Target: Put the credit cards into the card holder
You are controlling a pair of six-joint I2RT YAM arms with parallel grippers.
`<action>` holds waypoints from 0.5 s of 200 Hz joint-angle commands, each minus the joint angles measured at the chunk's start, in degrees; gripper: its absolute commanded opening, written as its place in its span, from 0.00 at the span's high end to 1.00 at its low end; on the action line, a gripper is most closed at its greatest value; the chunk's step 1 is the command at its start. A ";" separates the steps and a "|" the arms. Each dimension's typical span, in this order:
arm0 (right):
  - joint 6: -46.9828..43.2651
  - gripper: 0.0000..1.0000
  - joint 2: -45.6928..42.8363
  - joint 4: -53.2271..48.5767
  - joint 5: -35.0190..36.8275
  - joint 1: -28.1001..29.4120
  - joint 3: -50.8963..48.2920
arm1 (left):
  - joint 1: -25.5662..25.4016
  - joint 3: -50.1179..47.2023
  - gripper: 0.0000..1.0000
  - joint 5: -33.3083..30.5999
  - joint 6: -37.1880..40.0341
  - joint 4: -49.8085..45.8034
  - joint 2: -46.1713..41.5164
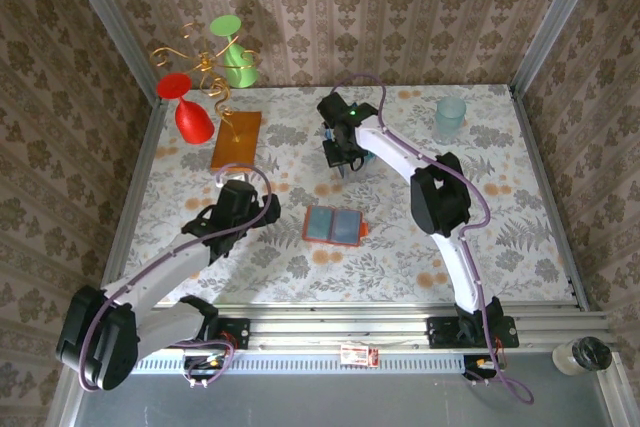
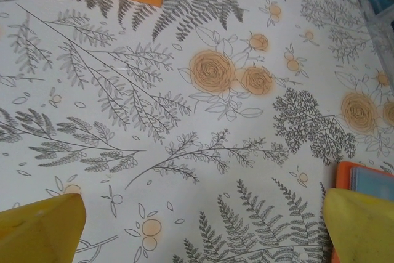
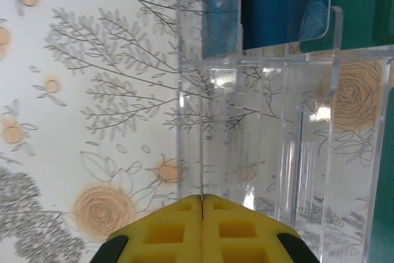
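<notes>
The card holder (image 1: 332, 225) lies open and flat near the middle of the tabletop (image 1: 500, 207), a little toward 6 o'clock, with its grey-blue pockets facing up and its orange-red border around them. The left pincer (image 2: 200, 233) hangs at 9 o'clock from the card holder, near it but not touching. Its yellow fingers (image 2: 40, 229) stand wide apart, with nothing between them except the flowered cloth, and in the left wrist view one corner of the card holder shows just beside the right-hand finger. At 12 o'clock from the card holder stands a clear rack (image 3: 271, 58), and the credit cards (image 3: 286, 4), dark blue and teal, stand upright in its slots. The right pincer (image 3: 202, 202) is over this rack, with its two yellow fingers pressed together. A very thin line runs up from the seam between them; I cannot tell if it is the edge of a card or a wall of the rack. A flat orange-brown slab (image 1: 236, 139) lies at 10 o'clock from the card holder, well apart from it, and a pale translucent cup (image 1: 450, 117) stands at 2 o'clock, close to the far edge.
</notes>
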 commanded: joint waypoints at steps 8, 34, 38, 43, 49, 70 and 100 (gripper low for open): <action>0.65 1.00 -8.92 0.50 -4.98 0.38 -1.67 | 0.34 3.22 0.00 4.39 1.55 -1.61 2.93; 2.92 1.00 -16.49 6.76 -8.53 0.66 -11.03 | -1.06 5.40 0.00 4.73 2.22 -3.57 6.15; 3.37 1.00 -17.70 8.00 -8.91 0.66 -12.87 | -1.40 5.73 0.00 4.37 2.21 -3.85 6.58; 3.98 1.00 -19.46 9.68 -9.46 0.66 -15.38 | -1.83 6.06 0.00 4.05 2.17 -4.14 7.12; 4.69 1.00 -21.16 11.79 -10.33 0.66 -18.53 | -2.37 6.36 0.00 3.59 2.21 -4.26 7.68; 7.25 1.00 -28.03 20.18 -13.94 0.57 -29.94 | -3.90 7.15 0.00 1.76 2.39 -4.91 10.18; 10.79 1.00 -35.38 30.31 -16.95 0.61 -44.19 | -5.61 8.73 0.00 -1.15 1.76 -5.86 13.79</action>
